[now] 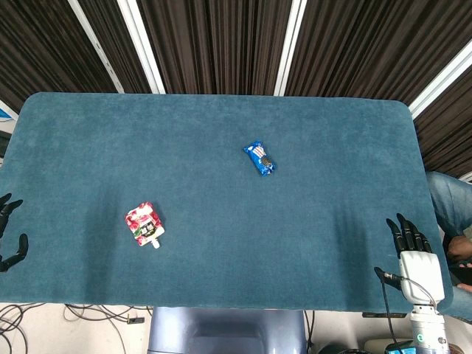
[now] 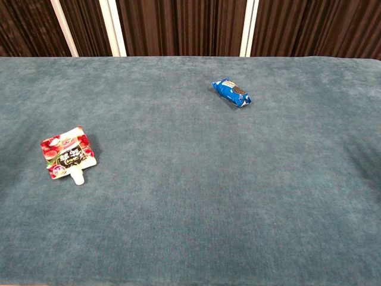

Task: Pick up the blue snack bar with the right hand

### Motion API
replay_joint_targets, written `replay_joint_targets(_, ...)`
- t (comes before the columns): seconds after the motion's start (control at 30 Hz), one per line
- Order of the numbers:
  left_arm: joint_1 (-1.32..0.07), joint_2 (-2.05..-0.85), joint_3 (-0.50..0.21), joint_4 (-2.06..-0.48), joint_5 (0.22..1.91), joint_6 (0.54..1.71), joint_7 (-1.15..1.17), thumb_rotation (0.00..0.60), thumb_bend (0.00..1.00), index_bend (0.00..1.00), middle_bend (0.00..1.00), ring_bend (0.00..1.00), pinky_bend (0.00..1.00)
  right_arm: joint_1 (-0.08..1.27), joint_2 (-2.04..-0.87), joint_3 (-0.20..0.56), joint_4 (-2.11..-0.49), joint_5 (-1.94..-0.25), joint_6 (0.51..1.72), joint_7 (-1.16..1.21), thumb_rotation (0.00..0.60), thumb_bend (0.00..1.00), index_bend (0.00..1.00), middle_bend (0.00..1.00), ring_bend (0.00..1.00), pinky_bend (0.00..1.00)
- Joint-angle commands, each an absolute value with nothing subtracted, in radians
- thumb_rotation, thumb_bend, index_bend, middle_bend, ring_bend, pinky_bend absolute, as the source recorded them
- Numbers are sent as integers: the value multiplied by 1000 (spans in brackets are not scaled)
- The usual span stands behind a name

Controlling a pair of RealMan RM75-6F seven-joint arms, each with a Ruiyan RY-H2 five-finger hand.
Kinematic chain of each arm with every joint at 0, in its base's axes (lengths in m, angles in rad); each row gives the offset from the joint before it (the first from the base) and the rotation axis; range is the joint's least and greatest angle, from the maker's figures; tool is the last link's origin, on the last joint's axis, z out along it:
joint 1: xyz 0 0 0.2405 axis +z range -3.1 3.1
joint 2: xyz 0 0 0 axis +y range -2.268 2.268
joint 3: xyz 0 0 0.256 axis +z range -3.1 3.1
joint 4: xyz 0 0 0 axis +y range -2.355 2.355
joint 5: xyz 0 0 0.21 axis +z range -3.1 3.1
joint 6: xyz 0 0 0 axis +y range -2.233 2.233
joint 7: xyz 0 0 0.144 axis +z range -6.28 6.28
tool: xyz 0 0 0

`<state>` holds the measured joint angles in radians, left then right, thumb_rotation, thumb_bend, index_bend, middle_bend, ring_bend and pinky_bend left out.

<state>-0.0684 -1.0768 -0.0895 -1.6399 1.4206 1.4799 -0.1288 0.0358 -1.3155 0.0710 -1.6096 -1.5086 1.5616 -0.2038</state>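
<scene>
We log the counter (image 1: 221, 251) first: a broad teal-covered surface, seen from above in the head view and from the near edge in the chest view. Behind its far edge hang dark pleated curtains (image 1: 214, 44) with pale vertical strips.

Right hand (image 1: 413, 247): at the counter's near right corner, palm down, dark fingers (image 1: 402, 230) spread and pointing across the surface, grasping nothing. Only the head view shows it. A black cable runs beside its wrist.

Left hand (image 1: 9, 232): only dark fingertips show at the left frame edge; they look apart, with nothing between them, and the rest is cut off.

Red and white spouted pouch (image 1: 144, 225): well to the left of the right hand, closer to the left hand, lying flat with its white spout toward the near edge.

Blue snack bar (image 1: 259, 158): lying flat on the counter, ahead of the right hand and to its left, well apart from it, touched by neither hand. It sits at a diagonal, with dark print on the wrapper.
</scene>
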Motion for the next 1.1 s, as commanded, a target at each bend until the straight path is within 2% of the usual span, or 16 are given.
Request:
replay_joint_targets(0.03,-68,-1077,-90,-1639,1418,1480,-127,600,525,141,38,122,134,36,-1316,71,-1608,-1508,1560,-205,600,115,99,0,101,193)
replay_joint_targets(1.1,-66,-1078,-89,-1647,1415,1481,-131,600,525,141,38,122,134,39,-1305,70,-1622,-1477,1520,-174,600,115,99,0,101,193)
